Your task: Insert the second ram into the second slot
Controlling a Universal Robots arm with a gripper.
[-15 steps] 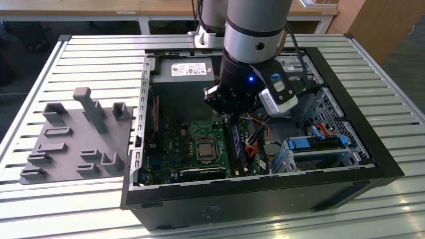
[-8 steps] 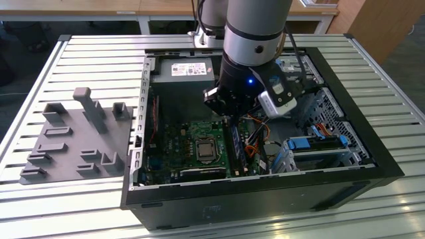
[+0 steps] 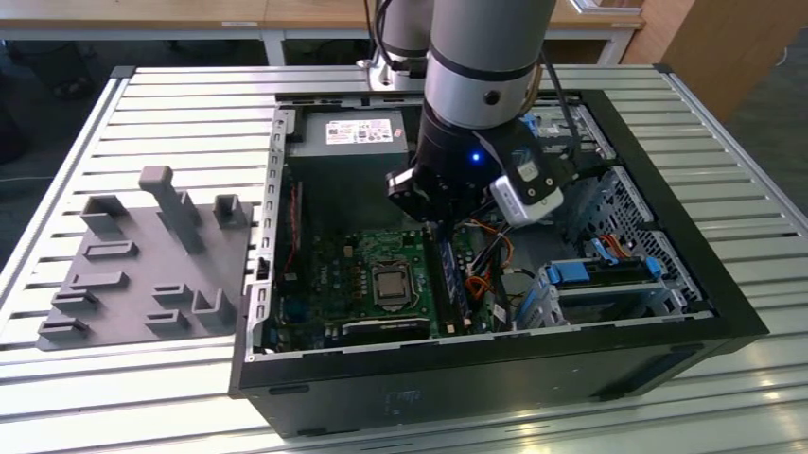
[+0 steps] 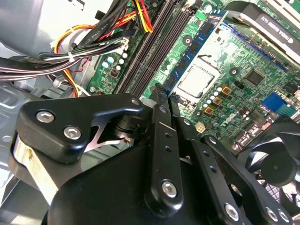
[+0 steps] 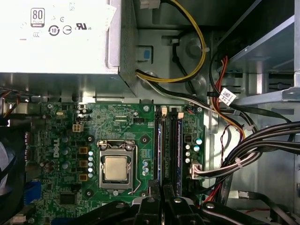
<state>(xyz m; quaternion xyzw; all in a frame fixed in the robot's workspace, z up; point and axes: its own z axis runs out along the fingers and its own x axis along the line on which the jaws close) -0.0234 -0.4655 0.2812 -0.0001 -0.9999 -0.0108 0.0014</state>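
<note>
Claw point(image 5: 161, 187), pinched closed, sits over one end of the second ram point(image 4: 201, 40).

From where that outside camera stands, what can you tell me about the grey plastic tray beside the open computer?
The grey plastic tray is a flat, matte slab lying on the slatted metal table, close beside the open computer case on the exterior view's left. Upright blocks and low brackets of the same grey rise from it; the tallest is a post near its far edge. It looks like one moulded piece.
</note>
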